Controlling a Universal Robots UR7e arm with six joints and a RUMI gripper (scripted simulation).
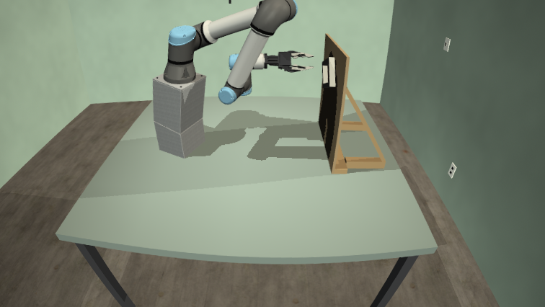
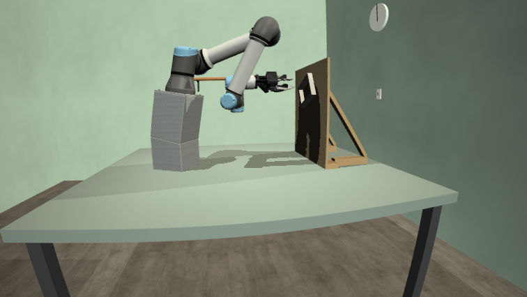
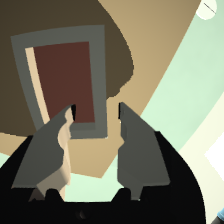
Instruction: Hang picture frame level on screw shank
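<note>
gripper (image 1: 311, 61) partly closed, holding nothing, short of the tilted picture frame (image 1: 329, 71) on the wooden board (image 1: 340, 76).

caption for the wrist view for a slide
End effector part-closed on nothing, short of the tilted picture frame on the wooden board.

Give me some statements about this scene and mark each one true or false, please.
1. The pincer grips the picture frame. False: it is apart from the frame and holds nothing.
2. The frame is on the upright wooden board. True.
3. The frame hangs level. False: it is tilted.
4. The board stands on the table. True.
5. The pincer fingers are fully apart. False: they stand partly closed, with a gap between them.
</note>
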